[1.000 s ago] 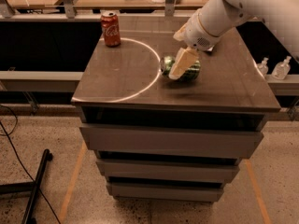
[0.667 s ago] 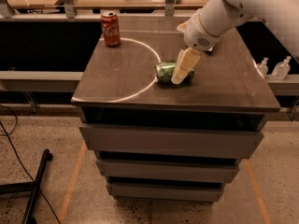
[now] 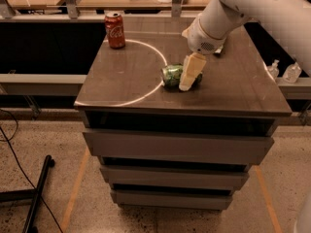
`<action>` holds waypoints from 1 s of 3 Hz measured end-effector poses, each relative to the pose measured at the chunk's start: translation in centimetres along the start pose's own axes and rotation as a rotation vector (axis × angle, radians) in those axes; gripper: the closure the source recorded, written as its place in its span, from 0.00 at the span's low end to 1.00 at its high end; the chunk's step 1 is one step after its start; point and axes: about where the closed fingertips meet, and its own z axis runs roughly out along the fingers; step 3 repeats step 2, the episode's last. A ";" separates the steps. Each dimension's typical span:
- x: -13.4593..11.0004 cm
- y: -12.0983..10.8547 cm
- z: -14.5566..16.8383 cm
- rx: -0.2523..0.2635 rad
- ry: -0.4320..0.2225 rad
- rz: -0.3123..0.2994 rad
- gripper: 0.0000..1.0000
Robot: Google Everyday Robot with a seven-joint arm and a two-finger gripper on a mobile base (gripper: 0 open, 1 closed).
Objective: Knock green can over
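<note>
The green can [image 3: 172, 75] lies on its side on the dark cabinet top [image 3: 121, 76], just right of a white arc painted on the surface. My gripper [image 3: 187, 84] hangs from the white arm at the upper right and reaches down in front of the can's right half, hiding that part. One cream finger [image 3: 190, 71] shows, its tip near the tabletop against the can.
A red cola can [image 3: 115, 30] stands upright at the back left of the cabinet top. A small light object [image 3: 218, 50] lies behind the arm. Drawers sit below the top. Two clear bottles [image 3: 284, 72] stand on a ledge at the right. A black stand leg [image 3: 39, 188] crosses the floor at the left.
The green can has tipped from tilted to lying flat on its side and shifted left toward the white arc. My gripper has stayed about where it was.
</note>
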 end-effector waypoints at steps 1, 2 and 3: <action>0.8 -0.2 -0.9 0.020 -0.013 0.019 0.00; 2.4 -0.8 -2.7 0.059 -0.013 0.070 0.00; 2.4 -0.8 -2.7 0.059 -0.013 0.070 0.00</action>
